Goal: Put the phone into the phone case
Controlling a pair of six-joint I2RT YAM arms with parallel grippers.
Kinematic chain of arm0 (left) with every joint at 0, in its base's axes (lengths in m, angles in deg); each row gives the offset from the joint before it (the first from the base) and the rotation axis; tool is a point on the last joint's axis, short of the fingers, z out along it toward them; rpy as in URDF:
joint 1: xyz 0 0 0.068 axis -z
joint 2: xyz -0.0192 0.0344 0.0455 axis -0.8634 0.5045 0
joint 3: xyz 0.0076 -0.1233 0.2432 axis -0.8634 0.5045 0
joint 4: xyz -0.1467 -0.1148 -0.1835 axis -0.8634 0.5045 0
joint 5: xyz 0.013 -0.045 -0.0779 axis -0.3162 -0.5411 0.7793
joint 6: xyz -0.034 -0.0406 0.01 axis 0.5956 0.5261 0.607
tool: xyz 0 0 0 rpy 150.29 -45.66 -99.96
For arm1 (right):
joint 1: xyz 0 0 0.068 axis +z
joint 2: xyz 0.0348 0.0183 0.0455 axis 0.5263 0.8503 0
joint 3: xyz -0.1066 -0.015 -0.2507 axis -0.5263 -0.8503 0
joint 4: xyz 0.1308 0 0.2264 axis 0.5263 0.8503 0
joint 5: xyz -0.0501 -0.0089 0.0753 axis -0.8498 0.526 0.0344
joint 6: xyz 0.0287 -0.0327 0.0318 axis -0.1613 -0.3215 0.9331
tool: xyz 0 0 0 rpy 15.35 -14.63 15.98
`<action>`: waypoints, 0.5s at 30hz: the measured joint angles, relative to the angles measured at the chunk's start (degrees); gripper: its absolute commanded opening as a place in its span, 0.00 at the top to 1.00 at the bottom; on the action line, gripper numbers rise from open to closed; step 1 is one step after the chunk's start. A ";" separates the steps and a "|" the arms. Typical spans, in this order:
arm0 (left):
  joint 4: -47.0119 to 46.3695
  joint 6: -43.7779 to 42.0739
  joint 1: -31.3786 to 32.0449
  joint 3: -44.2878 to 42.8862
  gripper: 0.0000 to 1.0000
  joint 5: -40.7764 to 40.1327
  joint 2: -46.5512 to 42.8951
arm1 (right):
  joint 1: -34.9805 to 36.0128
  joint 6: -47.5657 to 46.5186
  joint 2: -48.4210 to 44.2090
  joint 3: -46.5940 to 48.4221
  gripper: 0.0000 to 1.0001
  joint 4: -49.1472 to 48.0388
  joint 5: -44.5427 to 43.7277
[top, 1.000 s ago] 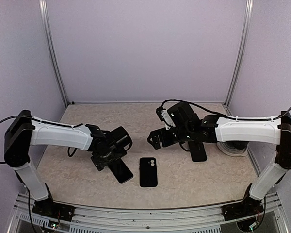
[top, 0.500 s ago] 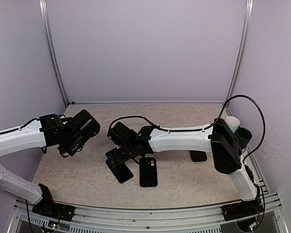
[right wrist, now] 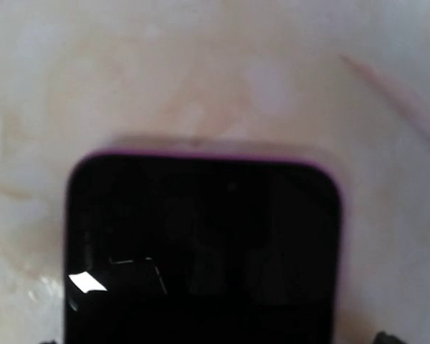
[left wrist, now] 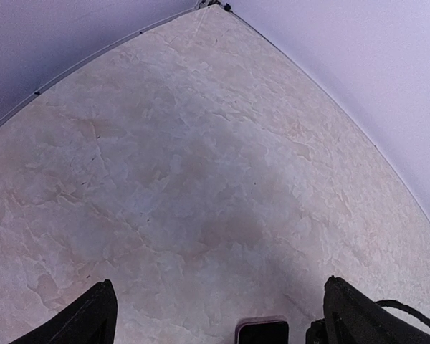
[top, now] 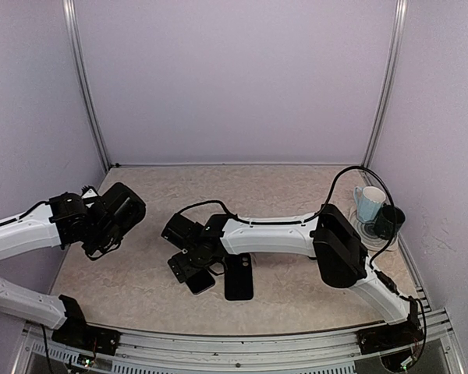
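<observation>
The phone, a dark screen in a purple rim, lies face up on the table left of the black phone case, which lies flat beside it. My right gripper hangs low over the phone's far end. In the right wrist view the phone's end fills the lower middle of the frame, and the right gripper is open, its fingertips just showing outside the phone's two long edges. My left gripper is open and empty, well left of the phone. The left wrist view shows the left gripper above bare table, with one end of the phone at the bottom edge.
A light blue mug and a dark mug stand on a white coaster at the far right. The right arm stretches across the middle of the table. Purple walls enclose the table on three sides.
The right arm has swung from the right side across to the phone and lowered over it. The left arm has left the phone and drawn back to the left.
</observation>
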 measured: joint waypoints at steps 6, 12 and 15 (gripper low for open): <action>-1.03 -0.94 -0.87 0.46 0.01 -0.31 -1.33 | 0.00 1.22 1.05 2.01 0.11 2.36 -0.72; -2.82 -2.86 -1.62 0.72 0.01 -0.44 -1.36 | 0.00 2.03 1.68 3.39 0.35 5.01 -1.51; -4.07 -3.61 -1.75 0.72 0.01 -0.46 -0.85 | 0.00 2.43 1.22 2.86 0.41 5.18 -1.49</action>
